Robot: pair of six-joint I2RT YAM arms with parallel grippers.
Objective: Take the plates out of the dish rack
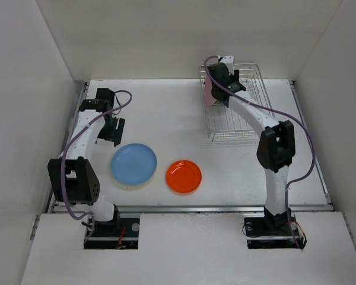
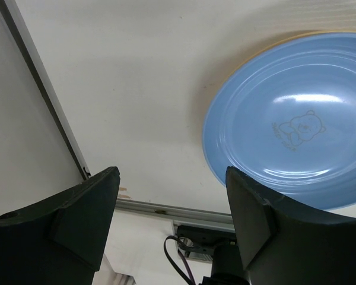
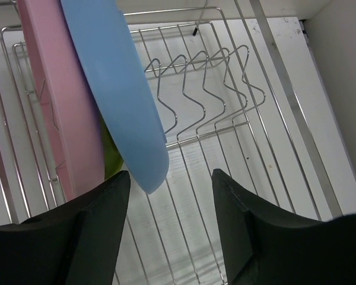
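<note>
The dish rack (image 1: 240, 129) sits at the far right of the white surface (image 1: 166, 113), and the right arm reaches forward into its left end. Three plates stand on edge there, leaning close together. The pink plate (image 3: 59, 107) is on the outside and the upright blue plate (image 3: 113, 83) is next to it. Only a sliver of a lime green plate (image 3: 110, 155) shows between their edges. The slots to the right of them hold nothing.

The right hand (image 3: 171, 177) has its fingers on either side of the upright blue plate's rim. The jaws are fairly wide, with a clear gap only on the right side, so nothing is gripped.

The flat blue plate (image 1: 133, 163) lies on the near left of the surface. A faint bear drawing shows in its middle. A thin pale orange rim (image 2: 272, 46) peeks out along one edge, as if another plate lies under it, though I cannot be sure. Just to its right, and not touching it, lies a red-orange plate (image 1: 184, 176).

The left hand (image 2: 172, 173) hangs above the surface, beside the flat blue plate and towards the left wall. Its jaws are wide apart and there is nothing between them.
</note>
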